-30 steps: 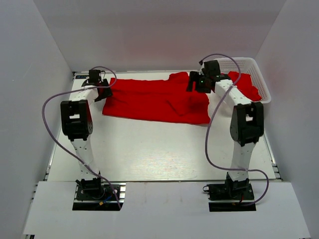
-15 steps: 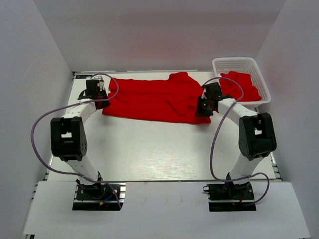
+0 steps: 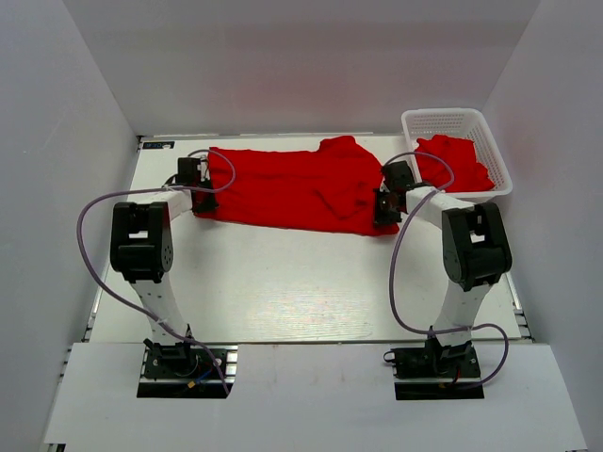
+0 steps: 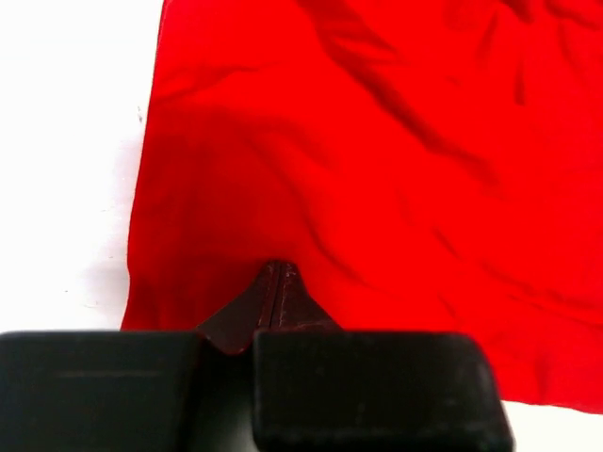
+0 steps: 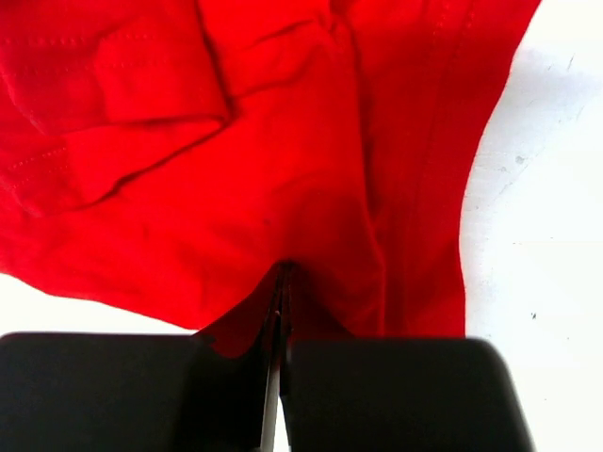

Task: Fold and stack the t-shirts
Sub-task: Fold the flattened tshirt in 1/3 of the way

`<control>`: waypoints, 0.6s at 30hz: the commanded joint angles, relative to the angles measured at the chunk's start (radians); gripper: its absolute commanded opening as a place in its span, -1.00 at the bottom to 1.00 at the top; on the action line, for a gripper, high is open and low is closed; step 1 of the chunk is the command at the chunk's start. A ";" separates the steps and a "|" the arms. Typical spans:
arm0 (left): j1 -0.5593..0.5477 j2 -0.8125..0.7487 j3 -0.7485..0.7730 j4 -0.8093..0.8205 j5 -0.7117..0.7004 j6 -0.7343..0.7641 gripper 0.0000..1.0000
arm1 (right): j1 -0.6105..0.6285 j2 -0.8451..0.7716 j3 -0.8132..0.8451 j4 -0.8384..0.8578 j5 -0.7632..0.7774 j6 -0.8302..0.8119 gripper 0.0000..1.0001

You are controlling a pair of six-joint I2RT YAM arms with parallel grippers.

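Observation:
A red t-shirt (image 3: 292,188) lies spread flat across the far half of the white table. My left gripper (image 3: 195,182) is at its left edge, low on the table. In the left wrist view the jaws (image 4: 276,271) are shut on the near hem of the t-shirt (image 4: 377,141). At the cloth's right end is my right gripper (image 3: 384,205). The right wrist view shows that gripper (image 5: 283,273) pinched shut on the t-shirt (image 5: 236,188), with cloth puckered up on both sides of the fingers. Another red t-shirt (image 3: 457,162) lies crumpled in the basket.
A white lattice basket (image 3: 443,115) stands at the far right corner, just beyond my right arm. White walls close in the table on the left, right and back. Bare tabletop (image 3: 301,282) stretches from the shirt to the arm bases.
Both arms dropped down to the shirt's near corners, the right one coming from the far edge by the basket. Both grippers went from open to shut on the cloth.

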 commanded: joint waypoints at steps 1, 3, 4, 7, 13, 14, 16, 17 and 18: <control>-0.015 0.013 0.015 -0.052 -0.051 0.002 -1.00 | -0.003 0.009 -0.002 0.000 0.045 -0.010 -1.00; -0.015 0.022 0.024 -0.100 -0.073 -0.009 -1.00 | 0.000 0.007 -0.014 -0.002 0.048 -0.009 -1.00; -0.015 0.022 0.024 -0.118 -0.087 -0.009 -1.00 | -0.001 0.006 -0.037 0.000 0.042 -0.004 -1.00; -0.015 0.022 0.033 -0.225 -0.110 -0.034 -1.00 | -0.003 -0.008 -0.084 -0.002 0.031 0.003 -1.00; -0.024 -0.116 -0.111 -0.292 -0.119 -0.081 -1.00 | -0.004 -0.097 -0.238 0.021 0.030 0.039 -1.00; -0.024 -0.136 -0.126 -0.308 -0.119 -0.091 -1.00 | 0.000 -0.121 -0.267 0.020 0.030 0.043 -1.00; -0.024 -0.197 -0.184 -0.321 -0.119 -0.110 -1.00 | 0.000 -0.164 -0.313 0.027 -0.019 0.052 -1.00; -0.024 -0.217 -0.204 -0.321 -0.119 -0.129 -1.00 | 0.000 -0.174 -0.340 0.026 -0.024 0.062 -1.00; -0.024 -0.236 -0.239 -0.331 -0.119 -0.154 -1.00 | 0.003 -0.184 -0.354 0.027 -0.032 0.065 -1.00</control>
